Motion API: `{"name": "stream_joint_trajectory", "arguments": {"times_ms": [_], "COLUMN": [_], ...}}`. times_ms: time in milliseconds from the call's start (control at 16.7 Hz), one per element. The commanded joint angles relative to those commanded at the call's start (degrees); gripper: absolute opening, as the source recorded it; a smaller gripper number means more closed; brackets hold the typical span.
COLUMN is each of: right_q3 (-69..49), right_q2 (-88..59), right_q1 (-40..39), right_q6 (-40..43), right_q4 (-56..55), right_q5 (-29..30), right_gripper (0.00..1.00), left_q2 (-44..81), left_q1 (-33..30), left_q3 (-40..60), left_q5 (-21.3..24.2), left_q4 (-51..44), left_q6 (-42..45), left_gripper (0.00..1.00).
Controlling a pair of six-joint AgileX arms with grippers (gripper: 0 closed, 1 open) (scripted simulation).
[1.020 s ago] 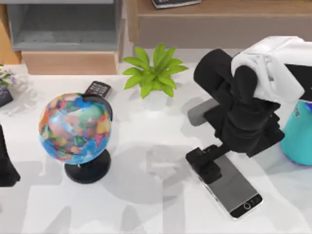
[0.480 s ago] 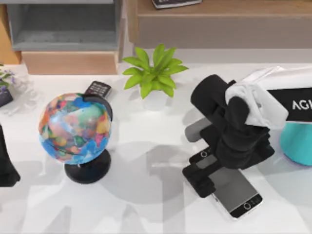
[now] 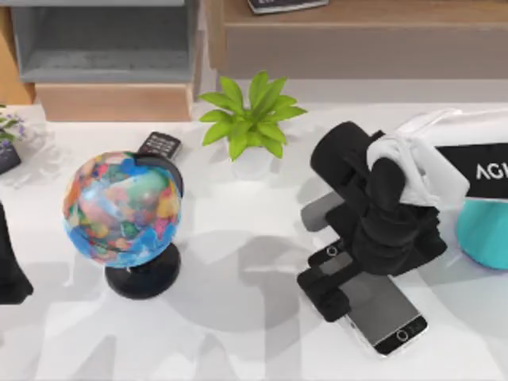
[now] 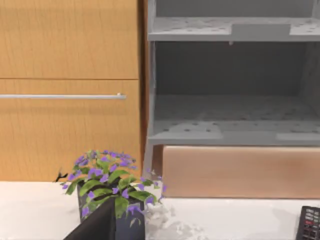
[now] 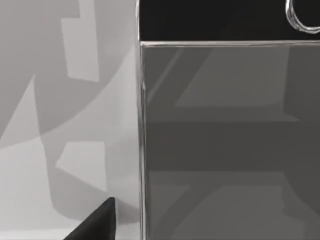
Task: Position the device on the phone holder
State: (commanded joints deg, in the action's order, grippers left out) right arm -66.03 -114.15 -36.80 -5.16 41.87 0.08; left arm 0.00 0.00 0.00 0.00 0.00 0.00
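Observation:
The device, a slim smartphone with a grey screen and a round home button, lies flat on the white table at the front right. My right gripper is lowered over its far end, open, with the fingers straddling the phone's width. In the right wrist view one fingertip sits just beside the silver edge of the device, a small gap between them. A grey rounded piece, part of my right gripper, peeks out from behind the right arm. My left arm is parked at the table's left edge, one fingertip off to the side.
A globe on a black base stands at centre left, with a small dark remote behind it. A green plant is at the back centre, a teal container at the right edge, and a purple-flowered pot at the far left.
The right arm came down and leftward over the phone's far end during the first half second. Since then it has held still. The phone and left arm have not moved.

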Motion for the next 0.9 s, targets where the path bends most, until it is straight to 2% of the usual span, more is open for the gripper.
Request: {"name": "stream_joint_trajectory", "arguments": {"times_ms": [420, 900], "right_q3": [0.0, 0.0], "right_q2": [0.0, 0.0], "right_q1": [0.0, 0.0], "right_q6": [0.0, 0.0], "right_q4": [0.0, 0.0], "right_q5": [0.0, 0.0], "right_gripper": [0.02, 0.0], "left_q2": [0.0, 0.0], "left_q1": [0.0, 0.0], "left_q3": [0.0, 0.0], "left_q5": [0.0, 0.0], "left_q4": [0.0, 0.0], "left_q6": [0.0, 0.0], "left_gripper": [1.0, 1.0]}}
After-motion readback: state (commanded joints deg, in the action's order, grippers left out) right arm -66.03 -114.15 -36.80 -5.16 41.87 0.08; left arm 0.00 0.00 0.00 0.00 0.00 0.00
